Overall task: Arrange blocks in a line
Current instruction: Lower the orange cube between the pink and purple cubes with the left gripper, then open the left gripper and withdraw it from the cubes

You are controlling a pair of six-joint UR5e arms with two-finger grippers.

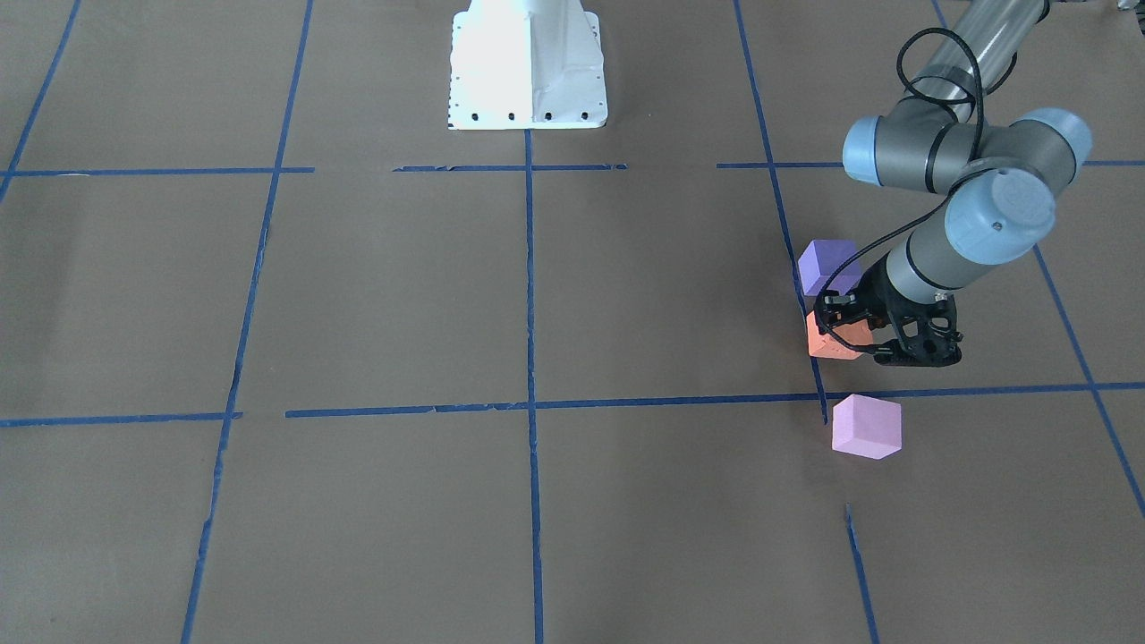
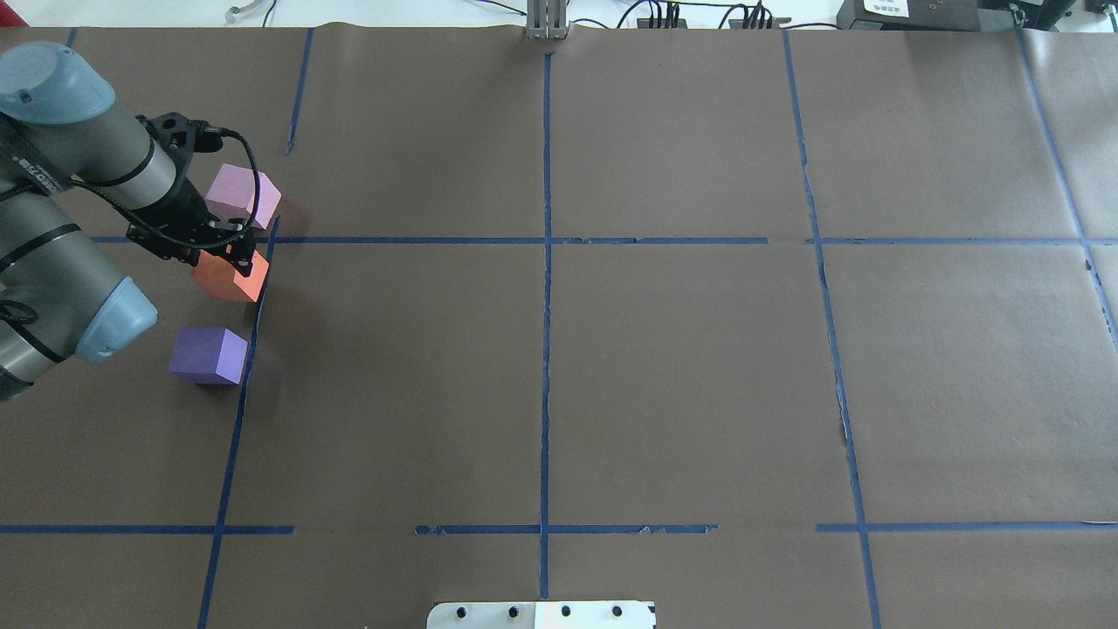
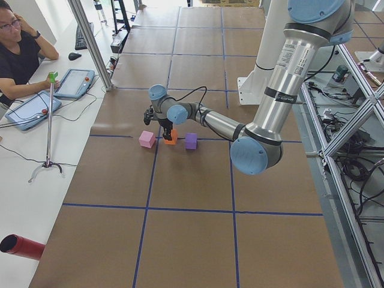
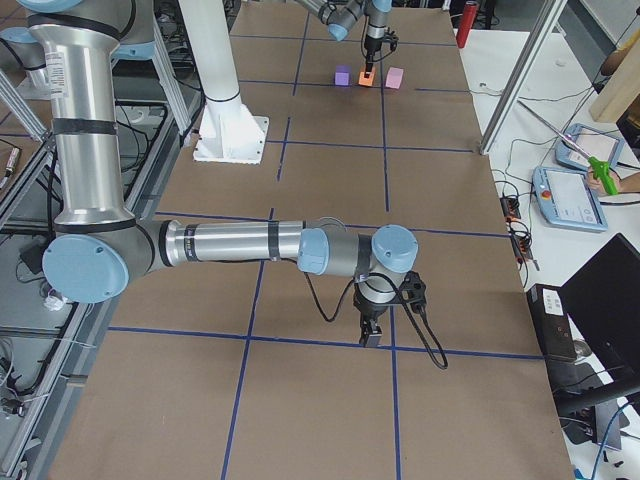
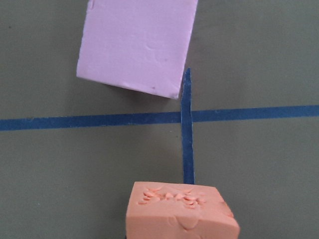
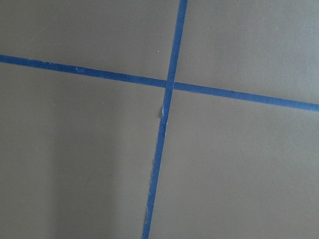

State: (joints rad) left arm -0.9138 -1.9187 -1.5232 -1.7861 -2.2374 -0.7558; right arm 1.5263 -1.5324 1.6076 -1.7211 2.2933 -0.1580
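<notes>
The three blocks are near one another, two on the brown paper-covered worktop [image 2: 611, 367] and the orange one under the left hand, strung along one blue tape line [image 2: 240, 411] that seems to serve as the guide for the row. The small dark violet foam cube [image 2: 208, 355] lies nearest the robot, the pale pink-lilac foam cube [image 2: 243, 196] farthest, and the small orange foam cube [image 2: 231, 278] between them, apart from both.

The left hand [image 2: 223, 249] stands directly over the orange cube, probably to settle it into the middle place. Its fingers come down at the cube, but I cannot tell whether it grips the cube or has let go. In the left wrist view the pink cube sits turned askew to the tape, which may want correcting.

No tray or box holds anything; the violet and pink cubes rest bare on the paper.

The right hand [image 4: 372, 332] hangs low over a tape crossing well away; whether it is open or closed cannot be told.
</notes>
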